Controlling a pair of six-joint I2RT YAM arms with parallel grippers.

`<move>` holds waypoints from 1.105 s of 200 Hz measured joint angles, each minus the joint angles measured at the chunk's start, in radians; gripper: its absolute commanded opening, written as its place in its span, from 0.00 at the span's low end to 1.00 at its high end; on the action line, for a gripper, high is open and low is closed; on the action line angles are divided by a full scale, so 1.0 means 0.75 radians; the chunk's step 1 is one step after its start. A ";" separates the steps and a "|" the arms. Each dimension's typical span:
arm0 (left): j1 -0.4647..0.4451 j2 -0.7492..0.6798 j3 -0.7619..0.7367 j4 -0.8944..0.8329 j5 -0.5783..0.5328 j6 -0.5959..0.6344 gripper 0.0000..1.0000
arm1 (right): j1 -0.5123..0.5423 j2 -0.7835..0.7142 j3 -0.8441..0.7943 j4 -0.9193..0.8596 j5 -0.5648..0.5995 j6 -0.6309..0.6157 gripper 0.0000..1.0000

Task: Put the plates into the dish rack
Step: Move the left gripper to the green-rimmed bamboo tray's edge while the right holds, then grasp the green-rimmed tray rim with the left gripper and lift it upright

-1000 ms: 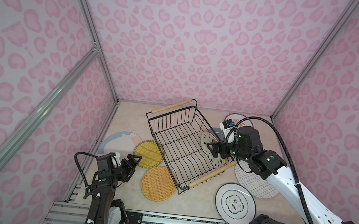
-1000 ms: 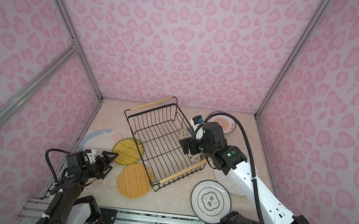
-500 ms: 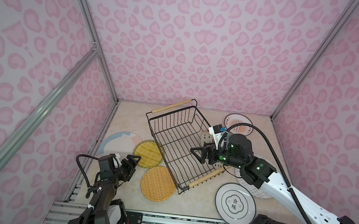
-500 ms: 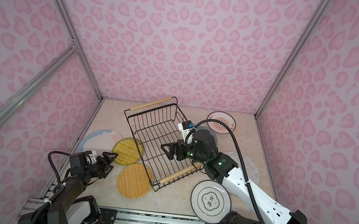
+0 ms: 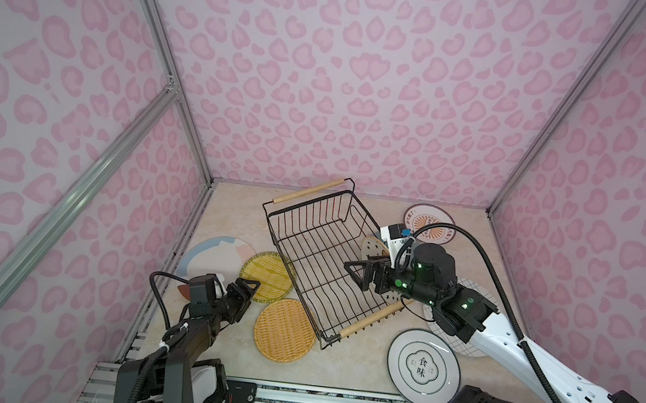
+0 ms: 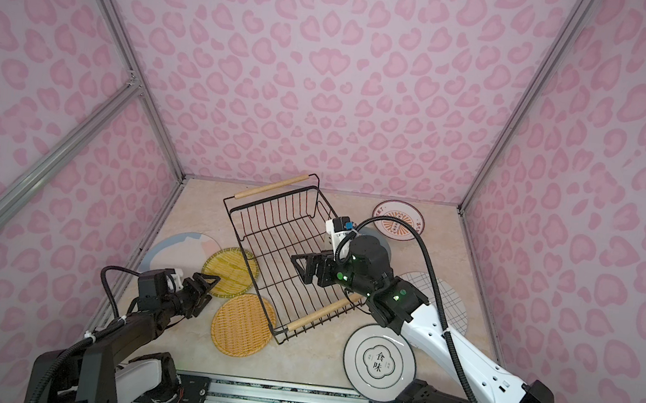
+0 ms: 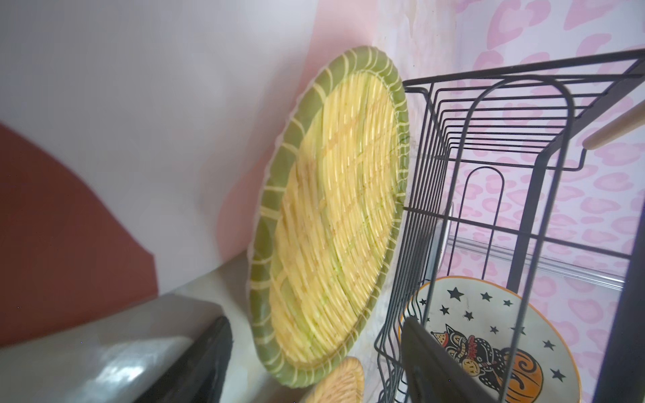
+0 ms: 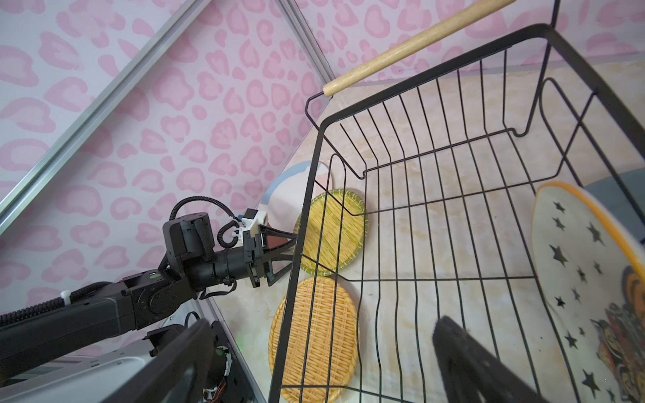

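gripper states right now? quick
Left gripper: open, jaws around the rim of the green-rimmed woven plate, not clamped.
Right gripper: open, empty, over the dish rack.

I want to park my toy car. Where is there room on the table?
Bare table in the left corner behind the rack, and at the front between the nearer woven plate and the lettered plate. Crowded: both sides of the rack, around the pastel plate and checked plate.

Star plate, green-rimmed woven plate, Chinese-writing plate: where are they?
star plate [image 8: 572,265], right wrist view, on its starry white face.
green-rimmed woven plate [image 5: 265,271], in a top view, on its yellow woven middle.
Chinese-writing plate [image 5: 423,367], in a top view, on the characters at its centre.
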 measured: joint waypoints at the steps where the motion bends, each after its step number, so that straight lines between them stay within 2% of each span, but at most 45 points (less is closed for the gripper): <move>1: 0.000 0.000 0.000 0.000 0.000 0.000 0.74 | 0.000 0.000 0.000 0.000 0.000 0.000 0.98; 54: -0.019 0.105 -0.006 0.161 -0.037 -0.089 0.69 | 0.001 0.014 0.008 0.007 -0.003 0.005 0.98; 97: -0.039 0.231 -0.004 0.305 -0.041 -0.149 0.56 | 0.001 0.030 0.007 0.034 -0.012 0.026 0.98; 126: -0.042 0.309 -0.005 0.393 -0.046 -0.176 0.44 | 0.001 0.031 0.007 0.044 -0.021 0.037 0.98; 141: -0.042 0.351 -0.005 0.436 -0.047 -0.178 0.26 | 0.002 0.024 0.007 0.043 -0.025 0.045 0.98; 157: -0.042 0.382 -0.005 0.444 -0.062 -0.187 0.14 | 0.002 0.015 0.007 0.044 -0.025 0.045 0.98; 173: -0.043 0.368 0.001 0.463 -0.048 -0.194 0.04 | 0.002 0.008 0.007 0.041 -0.025 0.045 0.98; 221: -0.043 0.103 0.023 0.228 -0.166 -0.143 0.04 | 0.002 -0.016 0.002 0.040 -0.005 0.058 0.98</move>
